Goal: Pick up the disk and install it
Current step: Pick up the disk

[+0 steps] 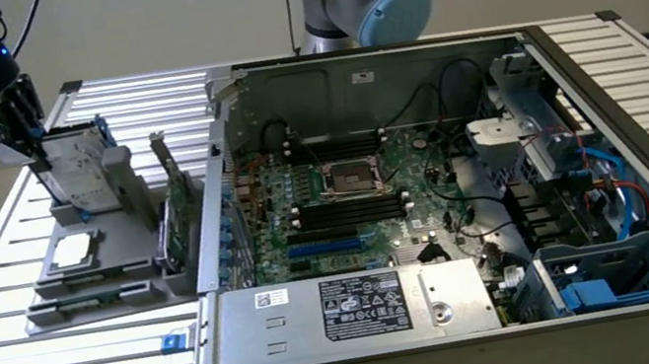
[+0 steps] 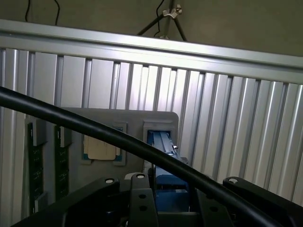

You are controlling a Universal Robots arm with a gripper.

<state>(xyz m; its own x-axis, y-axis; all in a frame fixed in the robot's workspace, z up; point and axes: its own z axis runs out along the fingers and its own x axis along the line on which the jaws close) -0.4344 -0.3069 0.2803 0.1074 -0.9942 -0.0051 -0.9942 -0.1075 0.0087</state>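
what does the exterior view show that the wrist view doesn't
From the exterior view: the open computer case with its motherboard, and the pincer seen from outside, at the top of the disk standing upright in the grey tray.
From the wrist view: a black cable crossing close in front, and dark rods beyond the table.
In both: the tray, the silver chip lying on it, the disk's blue frame and the ribbed table.
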